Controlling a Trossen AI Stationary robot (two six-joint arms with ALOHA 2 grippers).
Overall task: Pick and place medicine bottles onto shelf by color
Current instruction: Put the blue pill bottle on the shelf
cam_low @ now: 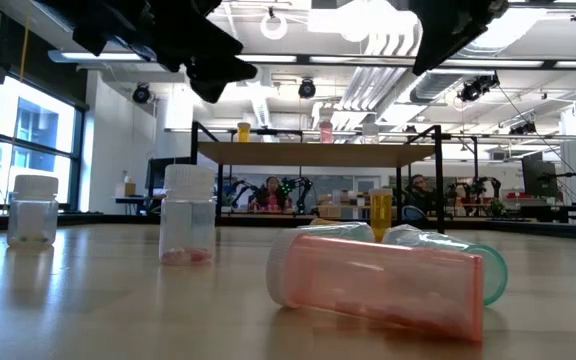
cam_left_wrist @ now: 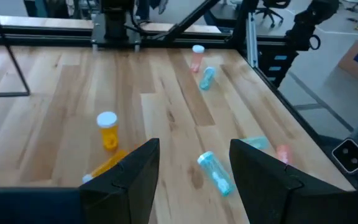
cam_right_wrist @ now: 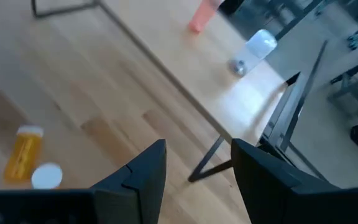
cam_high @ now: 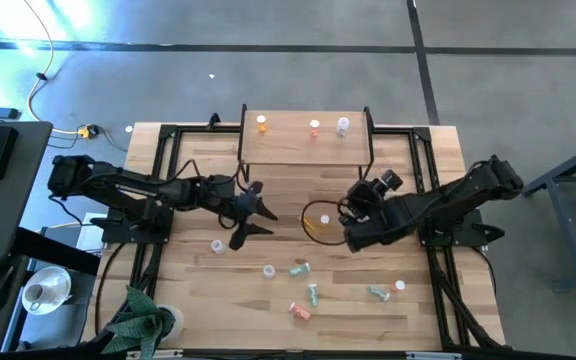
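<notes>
The shelf stands at the table's far middle and bears an orange bottle, a pink one and a clear one, all upright. More medicine bottles lie or stand on the tabletop. They include clear ones, green ones, a pink one and two orange ones in front of the shelf. My left gripper hovers open left of centre. My right gripper hovers open right of centre, facing the shelf. Neither has anything between its fingers.
A black cable loop lies between the two grippers. The shelf's thin black legs stand just ahead of my right gripper. Black frame rails run along both sides of the table. A green potted plant stands at the near left corner.
</notes>
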